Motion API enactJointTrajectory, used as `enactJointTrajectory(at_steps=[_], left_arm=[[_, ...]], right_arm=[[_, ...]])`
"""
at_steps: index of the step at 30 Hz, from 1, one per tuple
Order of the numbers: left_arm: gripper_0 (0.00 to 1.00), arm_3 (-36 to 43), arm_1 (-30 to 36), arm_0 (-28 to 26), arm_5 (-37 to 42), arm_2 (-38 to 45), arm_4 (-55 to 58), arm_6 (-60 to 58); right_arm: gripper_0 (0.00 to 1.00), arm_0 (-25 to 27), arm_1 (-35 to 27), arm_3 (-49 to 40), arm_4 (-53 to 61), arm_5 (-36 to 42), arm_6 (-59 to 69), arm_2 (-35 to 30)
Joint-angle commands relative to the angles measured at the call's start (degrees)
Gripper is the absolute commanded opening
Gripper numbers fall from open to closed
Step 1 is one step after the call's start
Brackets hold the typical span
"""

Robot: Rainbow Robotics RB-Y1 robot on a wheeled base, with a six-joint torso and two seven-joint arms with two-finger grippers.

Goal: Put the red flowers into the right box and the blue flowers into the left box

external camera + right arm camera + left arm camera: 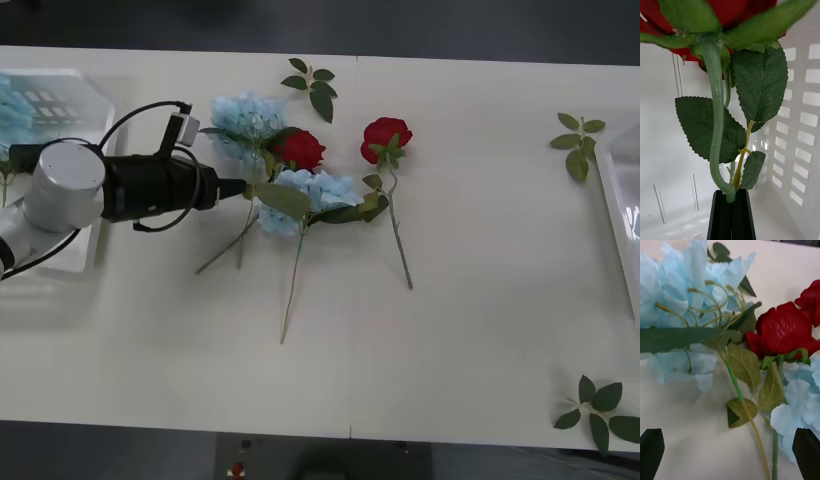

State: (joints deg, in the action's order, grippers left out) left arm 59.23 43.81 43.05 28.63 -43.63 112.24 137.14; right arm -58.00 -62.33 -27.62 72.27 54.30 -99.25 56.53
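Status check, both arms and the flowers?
Left gripper open, at the blue flowers mid-table. Right gripper shut on red rose stem, inside right box. Roses tangled among blues.

Even, bright overhead light — the table (450,330) reads pale cream with faint, soft shadows. Glare washes the right box (625,190). Ahead of the left gripper (730,453), the blue flowers (681,315) blur — its fingertips (651,453) too.

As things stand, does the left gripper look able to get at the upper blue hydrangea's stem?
Probably yes. The left gripper is open beside the flower pile, and the blue hydrangea lies just ahead with its stem exposed between the fingers, though a red rose crowds one side.
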Motion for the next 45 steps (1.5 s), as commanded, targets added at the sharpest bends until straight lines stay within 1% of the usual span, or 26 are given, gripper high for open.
enactJointTrajectory(at_steps=[1, 2, 3, 4, 10, 12, 15, 18, 20, 25, 27, 28, 31, 33, 34, 37, 40, 45], left_arm=[[1.00, -2.36, -2.24, 4.59, 0.20, -2.60, 0.43, -4.43], [1.00, -2.71, -2.59, 4.76, 0.20, -2.86, 0.43, -4.43], [1.00, -3.59, -3.56, 5.38, 0.20, -3.04, 0.43, -4.51], [1.00, -3.94, -4.00, 5.64, 0.20, -3.04, 0.43, -4.51], [1.00, -8.25, -7.78, 8.19, 0.20, -4.00, 0.34, -4.25], [1.00, -9.22, -8.48, 8.63, 0.20, -4.00, 0.34, -4.07], [1.00, -9.57, -8.74, 9.07, 0.20, -4.00, 0.26, -4.07], [1.00, -9.57, -8.74, 8.98, 0.20, -4.00, 0.08, -3.99], [1.00, -9.57, -8.74, 8.98, 0.20, -4.00, -0.71, -4.16], [1.00, -9.74, -7.69, 8.89, 0.20, -4.00, -1.06, -4.25], [1.00, -10.01, -7.25, 8.89, 0.20, -4.09, -1.85, -4.34], [1.00, -10.45, -7.07, 8.89, 0.20, -4.18, -2.03, -4.60], [1.00, -10.71, -6.63, 8.89, 0.11, -4.18, -2.29, -4.95], [1.00, -10.71, -6.28, 8.89, -0.33, -4.18, -2.12, -5.66], [1.00, -11.15, -6.19, 8.89, -0.41, -4.18, -2.12, -7.50], [1.00, -11.41, -6.19, 8.89, -0.41, -4.18, -2.21, -9.79], [1.00, -11.59, -6.28, 8.63, -0.50, -4.53, -2.29, -14.18], [1.00, -11.59, -6.28, 8.63, -0.59, -5.94, -2.38, -19.37]], right_arm=[[0.42, -1.59, 0.36, 0.81, 0.15, -0.34, -1.74, -0.02], [0.65, -1.59, 0.36, 0.90, 0.77, -0.51, -1.74, -0.02], [0.98, -1.50, 0.36, 0.99, 2.53, -0.60, -1.82, -0.02], [1.00, -1.59, 0.36, 1.08, 3.14, -0.51, -1.91, -0.02], [1.00, -1.59, 0.45, 0.90, 6.22, -0.16, -3.06, -0.10], [1.00, -2.12, 0.28, 0.81, 6.66, 1.07, -3.49, -0.63], [1.00, -3.70, -0.16, -0.15, 6.92, 6.70, -4.64, -3.71], [1.00, -5.72, -1.57, -3.58, 6.83, 13.99, -5.08, -6.78], [1.00, -7.39, -2.98, -7.71, 6.92, 19.53, -4.81, -9.24], [1.00, -9.15, -4.56, -16.41, 6.92, 27.79, -3.49, -14.25], [1.00, -9.32, -4.56, -21.07, 6.92, 30.51, 0.37, -15.57], [1.00, -9.32, -4.56, -25.02, 6.92, 32.01, 4.42, -15.66], [1.00, -9.32, -4.03, -31.97, 6.30, 33.59, 13.56, -15.31], [1.00, -9.23, -3.41, -37.59, 6.04, 33.77, 21.99, -13.99], [1.00, -9.23, -2.98, -41.64, 6.04, 33.15, 27.71, -12.50], [1.00, -9.23, -1.92, -47.26, 5.95, 31.31, 37.64, -10.03], [1.00, -9.23, 0.98, -52.71, 5.07, 28.05, 51.26, -6.52], [1.00, -9.15, 6.78, -55.35, -1.17, 23.92, 65.24, -3.27]])
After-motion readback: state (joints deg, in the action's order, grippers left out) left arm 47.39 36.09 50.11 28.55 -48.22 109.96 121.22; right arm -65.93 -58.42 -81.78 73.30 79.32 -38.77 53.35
